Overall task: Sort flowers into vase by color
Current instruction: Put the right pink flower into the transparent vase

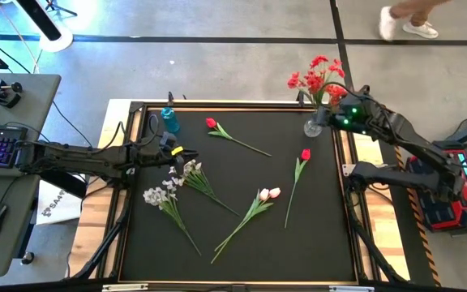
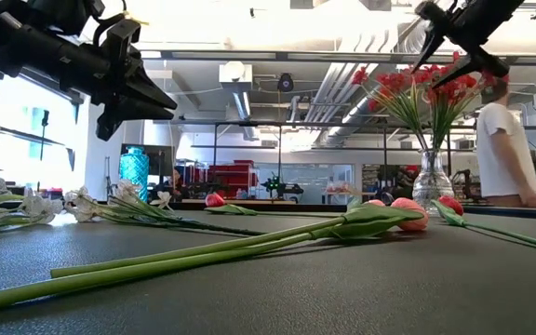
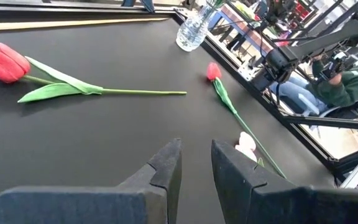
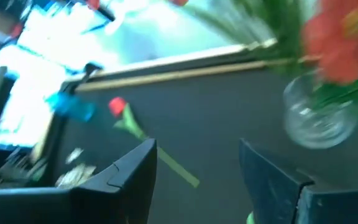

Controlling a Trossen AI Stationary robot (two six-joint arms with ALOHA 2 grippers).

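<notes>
Left gripper (image 1: 178, 152), narrowly parted and empty, is held just above the white sprays (image 1: 177, 180) near the table's (image 1: 242, 243) left edge, their stems running toward the front-right corner.

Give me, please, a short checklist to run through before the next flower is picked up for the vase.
1. Left gripper empty: ok, nothing between its narrowly parted fingers.
2. Right gripper empty: ok, open beside the clear vase.
3. Red sprays standing in the clear vase: ok.
4. Blue vase upright: ok, no flowers in it.
5. White sprays free to grasp: ok, stems lie apart.
6. Red buds lying apart from other flowers: ok.
</notes>
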